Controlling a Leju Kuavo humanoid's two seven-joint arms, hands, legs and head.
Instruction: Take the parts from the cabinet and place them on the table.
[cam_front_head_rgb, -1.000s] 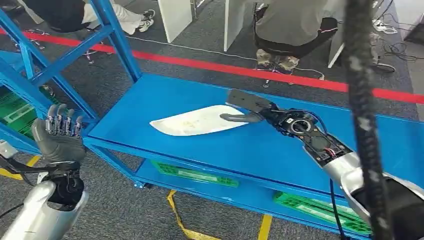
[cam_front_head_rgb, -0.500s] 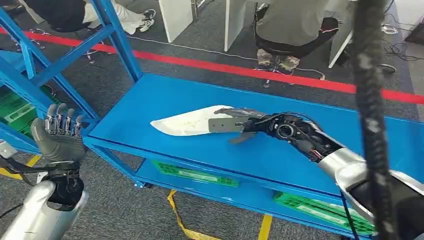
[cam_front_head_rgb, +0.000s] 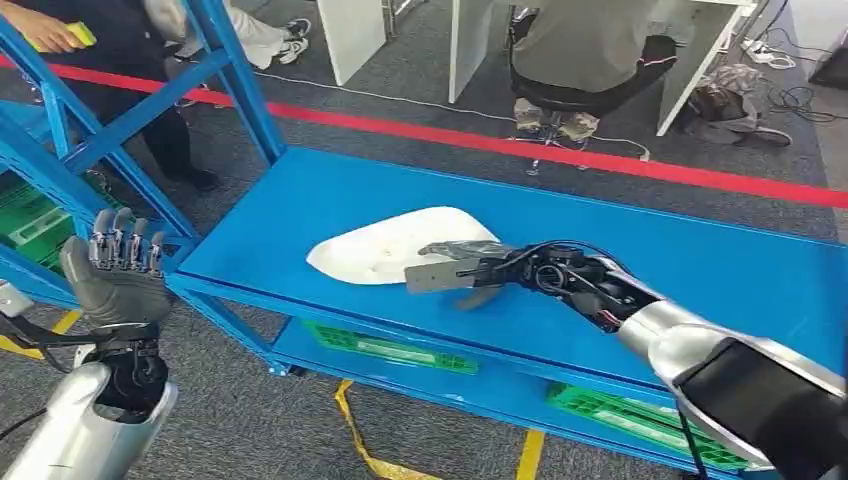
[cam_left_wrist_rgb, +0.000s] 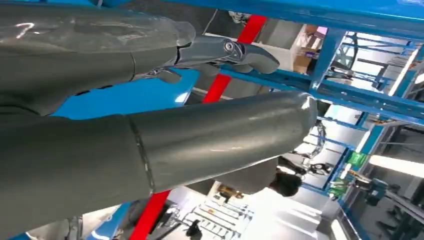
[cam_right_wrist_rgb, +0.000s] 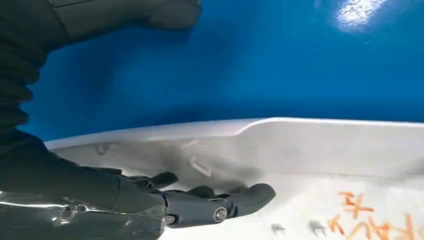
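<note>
right hand (cam_front_head_rgb: 455, 268) now lying across the near edge of the white part (cam_front_head_rgb: 400, 243), after hovering above and beside it a second ago. fingers (cam_right_wrist_rgb: 215, 202) flat on the inside face of the part in the right wrist view, thumb off to the side over bare blue, so resting on it more than clamped. can't honestly tell if anything is pinched yet. part also looks turned a bit compared with a moment back, pointed tip swung round and the whole thing sitting more bunched up toward the hand. probably nudged while getting contact. reads like the start of a grab, not a lift, so basically nothing done yet for the actual task.

left hand (cam_front_head_rgb: 118, 270) up by the corner of the blue frame, fingers apart and upright, holding nothing. same spot as before, no real change there.

part lying on the blue shelf (cam_front_head_rgb: 640, 240), roughly middle-left of the top deck, well in from the far edge. some orange scribble on its surface in the wrist view.

shelf top glossy blue, smooth, likely slippery for a thin shell like that. green crates (cam_front_head_rgb: 390, 350) on the lower level. grey carpet all round, red tape line (cam_front_head_rgb: 560, 152) across the floor, yellow tape near the feet. person now standing at the far left, another seated on a chair behind the shelf.
</note>
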